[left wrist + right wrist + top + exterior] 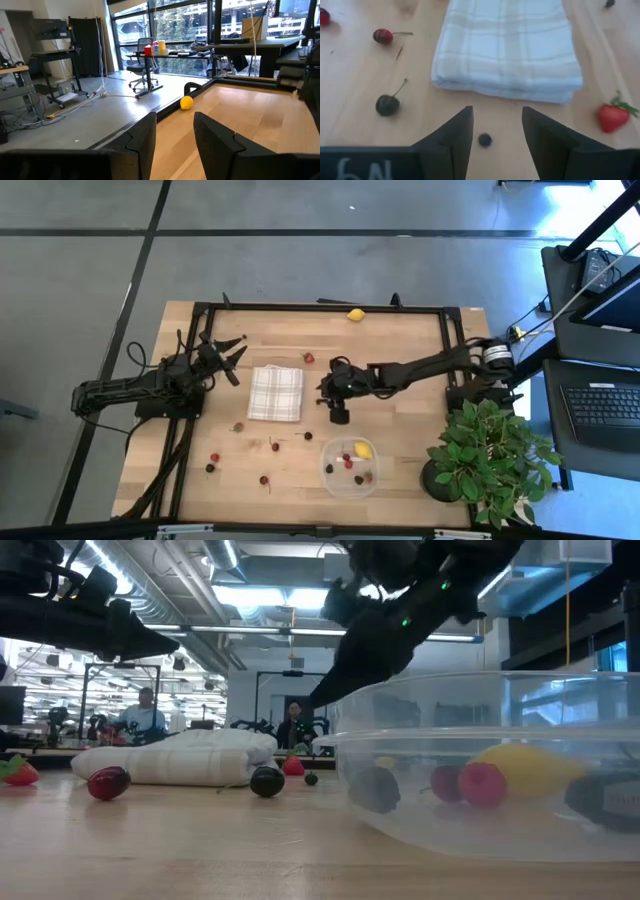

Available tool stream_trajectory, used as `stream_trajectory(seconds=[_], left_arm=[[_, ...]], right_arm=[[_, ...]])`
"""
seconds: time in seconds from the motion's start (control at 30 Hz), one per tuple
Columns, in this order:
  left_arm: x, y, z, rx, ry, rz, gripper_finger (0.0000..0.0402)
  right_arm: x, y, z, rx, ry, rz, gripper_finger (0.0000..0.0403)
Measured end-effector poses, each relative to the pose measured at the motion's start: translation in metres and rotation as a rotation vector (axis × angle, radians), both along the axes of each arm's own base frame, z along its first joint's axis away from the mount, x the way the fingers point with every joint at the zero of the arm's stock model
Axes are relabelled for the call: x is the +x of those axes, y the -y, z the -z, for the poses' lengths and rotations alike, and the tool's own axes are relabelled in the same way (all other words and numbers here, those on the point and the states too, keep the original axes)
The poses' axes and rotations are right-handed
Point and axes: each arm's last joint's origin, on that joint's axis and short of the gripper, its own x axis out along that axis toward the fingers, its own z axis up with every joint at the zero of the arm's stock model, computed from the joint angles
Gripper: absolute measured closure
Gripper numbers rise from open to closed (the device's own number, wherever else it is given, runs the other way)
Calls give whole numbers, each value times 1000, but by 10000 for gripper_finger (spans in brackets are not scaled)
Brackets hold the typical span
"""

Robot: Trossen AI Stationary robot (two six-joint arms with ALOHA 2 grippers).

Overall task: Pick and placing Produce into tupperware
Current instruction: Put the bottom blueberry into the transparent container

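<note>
The clear tupperware [350, 468] sits near the table's near edge and holds a yellow lemon [363, 449] and a few red and dark berries [480, 783]. A second lemon [355, 314] lies at the far edge. Cherries and berries [264, 479] are scattered left of the container. My right gripper [497, 112] is open and low over the table, just right of the checked cloth [507, 47]. A tiny dark berry [485, 140] lies on the wood between its fingers, untouched. My left gripper [175, 120] is open, raised at the table's left side, facing the far lemon [186, 102].
The folded cloth [275, 393] lies mid-table with a strawberry [309, 358] beyond its far right corner. A dark cherry [387, 105] and a red cherry [382, 35] lie near the cloth. A leafy potted plant [490, 455] stands at the near right corner. Black frame rails border the table.
</note>
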Motion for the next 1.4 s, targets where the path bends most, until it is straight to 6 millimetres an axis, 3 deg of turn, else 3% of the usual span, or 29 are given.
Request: stream_trajectory(seconds=[0.43,0.63,0.97,1.4], left_arm=[[0,0,0,0,0,2,276],[0,0,0,0,0,2,276],[0,0,0,0,0,2,276],[0,0,0,0,0,4,276]], right_arm=[[16,0,41,27,-3,-62,232],[5,12,61,50,-39,-12,232],[-6,15,72,122,10,-10,232],[-2,15,85,159,29,5,232]])
